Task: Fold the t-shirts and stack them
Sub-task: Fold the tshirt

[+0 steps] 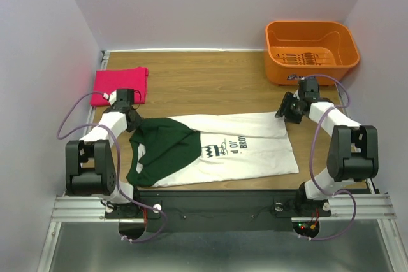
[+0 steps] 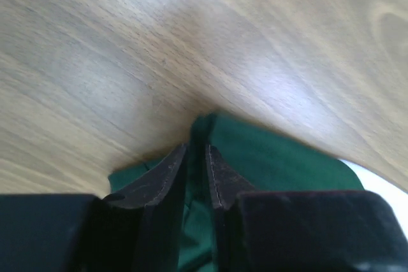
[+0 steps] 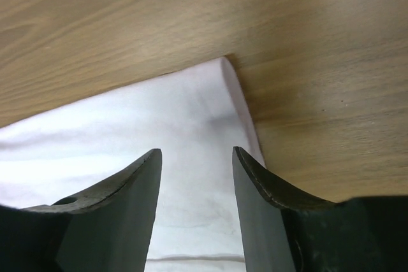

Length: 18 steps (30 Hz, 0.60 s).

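The left gripper has its jaws narrow at the edge of the dark green sleeve; whether it pinches the cloth cannot be told. The right gripper hangs open over the far right corner of the white t-shirt, which lies flat on the wooden table. The folded pink-red t-shirt sits far left, with bare wood between it and the ribbed orange basket.

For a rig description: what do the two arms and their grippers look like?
The left arm and right arm are white with black joint housings; a purplish cable loops beside each. The left gripper and right gripper have dark tapered fingers.
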Available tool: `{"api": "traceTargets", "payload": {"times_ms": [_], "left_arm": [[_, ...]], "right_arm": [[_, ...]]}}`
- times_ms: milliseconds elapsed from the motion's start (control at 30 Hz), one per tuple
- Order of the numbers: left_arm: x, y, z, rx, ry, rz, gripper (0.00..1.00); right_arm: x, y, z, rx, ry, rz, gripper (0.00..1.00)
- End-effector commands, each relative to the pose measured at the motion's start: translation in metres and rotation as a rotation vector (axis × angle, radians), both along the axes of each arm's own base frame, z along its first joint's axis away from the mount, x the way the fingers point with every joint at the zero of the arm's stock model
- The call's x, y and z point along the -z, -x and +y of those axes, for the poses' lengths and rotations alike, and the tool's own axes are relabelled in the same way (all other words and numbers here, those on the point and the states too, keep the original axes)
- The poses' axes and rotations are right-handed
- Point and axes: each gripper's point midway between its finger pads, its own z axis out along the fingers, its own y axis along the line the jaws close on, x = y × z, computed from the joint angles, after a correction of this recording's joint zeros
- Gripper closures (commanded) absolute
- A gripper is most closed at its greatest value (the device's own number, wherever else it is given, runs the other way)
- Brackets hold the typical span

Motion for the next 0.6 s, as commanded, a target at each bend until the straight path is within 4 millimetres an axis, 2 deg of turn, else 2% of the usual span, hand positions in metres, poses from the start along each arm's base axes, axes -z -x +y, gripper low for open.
{"api": "traceTargets", "payload": {"times_ms": [0, 67, 133, 233, 267, 367, 400, 567], "left_arm": [[-0.041, 0.002, 0.0, -0.019, 0.019, -0.094, 0.56], [-0.062, 0.005, -0.003, -0.015, 0.031, -0.15, 0.44], [-0.076, 0.012, -0.007, -0.012, 0.047, -0.189, 0.41], [-0.083, 0.025, -0.016, 0.004, 0.084, -0.223, 0.38], [-0.083, 0.028, -0.03, 0.041, 0.106, -0.226, 0.36], [-0.072, 0.045, -0.055, 0.096, 0.164, -0.207, 0.27], [-0.063, 0.052, -0.06, 0.103, 0.17, -0.185, 0.26], [-0.045, 0.063, -0.074, 0.143, 0.168, -0.158, 0.24]], "right_arm": [[-0.054, -0.013, 0.013, -0.043, -0.074, -0.154, 0.46], [-0.059, -0.004, 0.017, -0.04, -0.099, -0.16, 0.46], [-0.055, 0.003, 0.015, -0.027, -0.09, -0.151, 0.46], [-0.054, 0.01, 0.017, -0.026, -0.102, -0.142, 0.46], [-0.05, 0.014, 0.018, -0.027, -0.111, -0.129, 0.47], [-0.042, 0.023, 0.021, -0.017, -0.132, -0.097, 0.47], [-0.04, 0.025, 0.021, -0.009, -0.132, -0.091, 0.47], [-0.021, 0.035, 0.014, 0.037, -0.105, -0.039, 0.48]]}}
